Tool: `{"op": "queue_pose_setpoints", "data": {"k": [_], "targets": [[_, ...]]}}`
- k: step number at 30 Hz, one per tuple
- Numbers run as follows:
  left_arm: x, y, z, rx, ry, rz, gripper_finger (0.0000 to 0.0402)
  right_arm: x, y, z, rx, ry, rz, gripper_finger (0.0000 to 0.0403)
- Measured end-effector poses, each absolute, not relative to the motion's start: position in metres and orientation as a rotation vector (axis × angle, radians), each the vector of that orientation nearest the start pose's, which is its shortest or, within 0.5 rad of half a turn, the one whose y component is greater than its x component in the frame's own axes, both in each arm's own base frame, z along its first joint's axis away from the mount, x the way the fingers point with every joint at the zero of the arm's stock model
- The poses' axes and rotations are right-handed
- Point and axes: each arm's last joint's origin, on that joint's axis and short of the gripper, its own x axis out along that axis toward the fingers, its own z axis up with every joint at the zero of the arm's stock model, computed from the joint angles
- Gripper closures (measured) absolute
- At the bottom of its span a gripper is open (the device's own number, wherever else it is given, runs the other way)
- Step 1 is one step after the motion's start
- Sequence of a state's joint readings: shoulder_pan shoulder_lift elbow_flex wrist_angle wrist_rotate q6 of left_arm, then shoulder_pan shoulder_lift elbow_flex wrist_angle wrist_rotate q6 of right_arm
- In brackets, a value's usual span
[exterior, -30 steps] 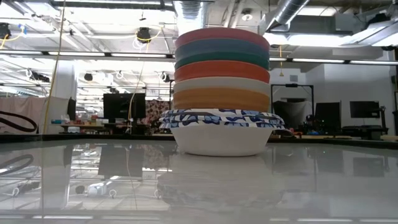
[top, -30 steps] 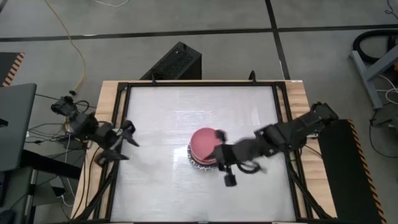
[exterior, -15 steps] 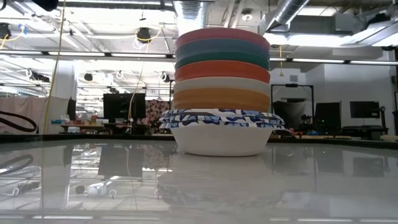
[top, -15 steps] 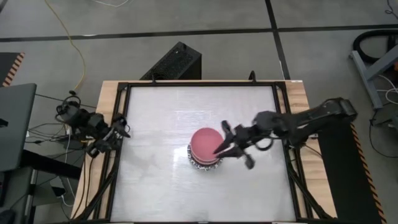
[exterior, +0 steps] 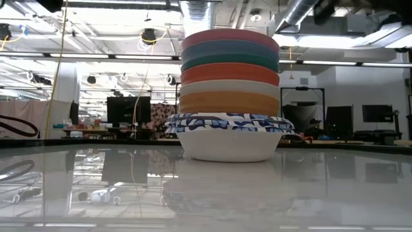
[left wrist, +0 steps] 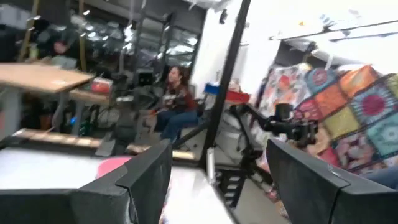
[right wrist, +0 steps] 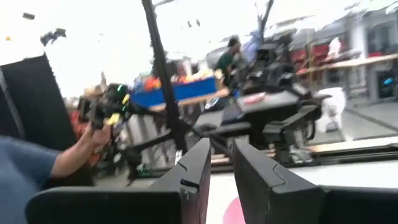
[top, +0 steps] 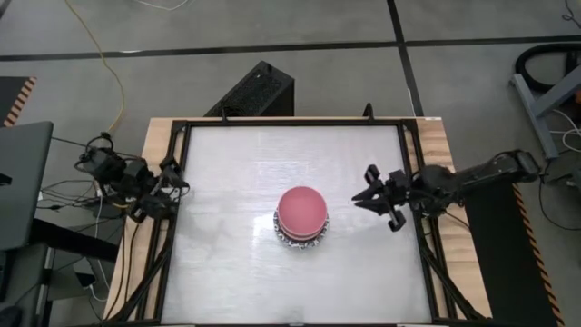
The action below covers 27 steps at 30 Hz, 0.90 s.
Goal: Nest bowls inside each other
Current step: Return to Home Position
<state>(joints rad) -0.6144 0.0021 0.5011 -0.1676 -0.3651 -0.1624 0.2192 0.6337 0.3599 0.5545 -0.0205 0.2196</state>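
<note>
High view: the bowls (top: pixel 301 216) are all nested in one stack mid-frame on the table (top: pixel 236 154), pink on top. Right gripper (top: pixel 370 193) is just right of it, left gripper (top: pixel 172 182) at the left edge.

Low view: stack stands straight.

Wrist views: left jaws wide open, right jaws barely apart, both empty.

Nesting looks done, so I'd guess only parking the arms remains.
</note>
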Motion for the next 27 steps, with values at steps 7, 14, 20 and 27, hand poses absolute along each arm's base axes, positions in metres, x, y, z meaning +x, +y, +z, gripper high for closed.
{"op": "queue_pose_setpoints", "data": {"k": [7, 14, 20, 27], "targets": [[0.036, -0.008, 0.291, -0.303, -0.137, -0.124, 0.0150, 0.113, 0.024, 0.210, 0.325, -0.385, 0.219, 0.0313], [0.037, -0.008, 0.284, -0.267, -0.084, -0.093, 0.0150, 0.100, 0.021, 0.211, 0.311, -0.418, 0.222, 0.0313], [0.035, -0.006, 0.291, -0.272, -0.136, -0.046, 0.0150, 0.077, 0.015, 0.227, 0.283, -0.632, 0.227, 0.0313], [0.012, 0.008, 0.328, -0.291, -0.258, -0.157, 0.0150, 0.060, 0.011, 0.259, 0.246, -0.774, 0.249, 0.0313]]}}
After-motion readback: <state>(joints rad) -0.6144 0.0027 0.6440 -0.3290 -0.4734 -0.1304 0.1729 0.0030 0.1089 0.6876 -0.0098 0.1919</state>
